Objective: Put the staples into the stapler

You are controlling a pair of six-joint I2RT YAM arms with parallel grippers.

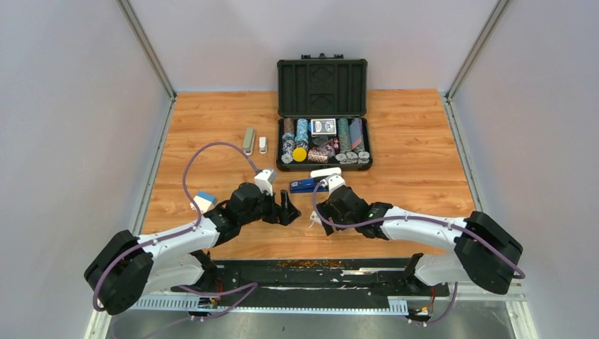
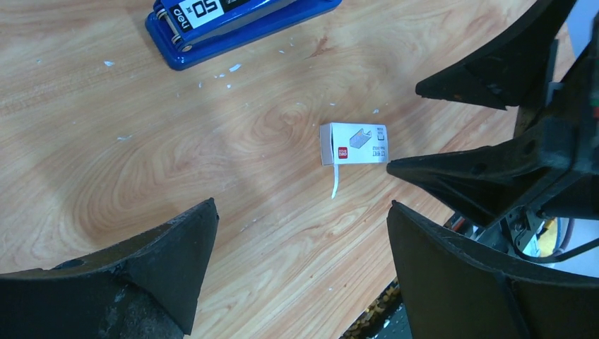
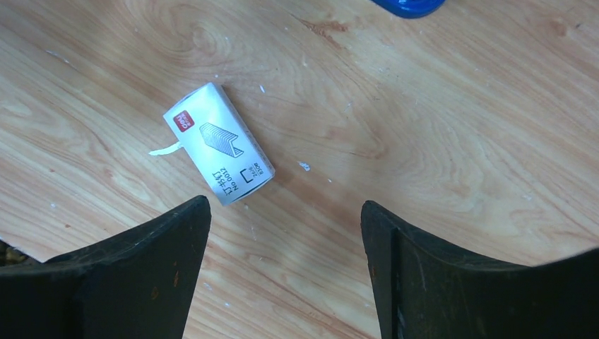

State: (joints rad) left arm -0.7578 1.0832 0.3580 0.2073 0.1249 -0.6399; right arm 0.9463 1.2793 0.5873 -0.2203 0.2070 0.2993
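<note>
On the table (image 1: 424, 141), at 11 o'clock from the two hands, a grey stapler (image 1: 248, 140) and a white stapler (image 1: 263, 145) are lying side by side, well apart from the hands.

The left hand (image 1: 286, 208) is hanging low over the wood. Its fingers are spread wide and are holding nothing. In its own camera the left hand (image 2: 300, 208) is pointing at a small white box (image 2: 353, 143) with a red mark, at 1 o'clock from the gap between the fingers.

The blue stapler (image 1: 307, 186) is lying flat on the table, at 12 o'clock from the space between the hands. No hand is touching it.

The right hand (image 1: 316, 215) is facing the left one, just beside it. It is wide open too, and is holding nothing. In its own camera the box (image 3: 220, 145) is sitting at 11 o'clock from the right hand (image 3: 286, 205), not touching it.

A black case (image 1: 323, 85) is standing open at 12 o'clock, beyond the blue stapler.
</note>
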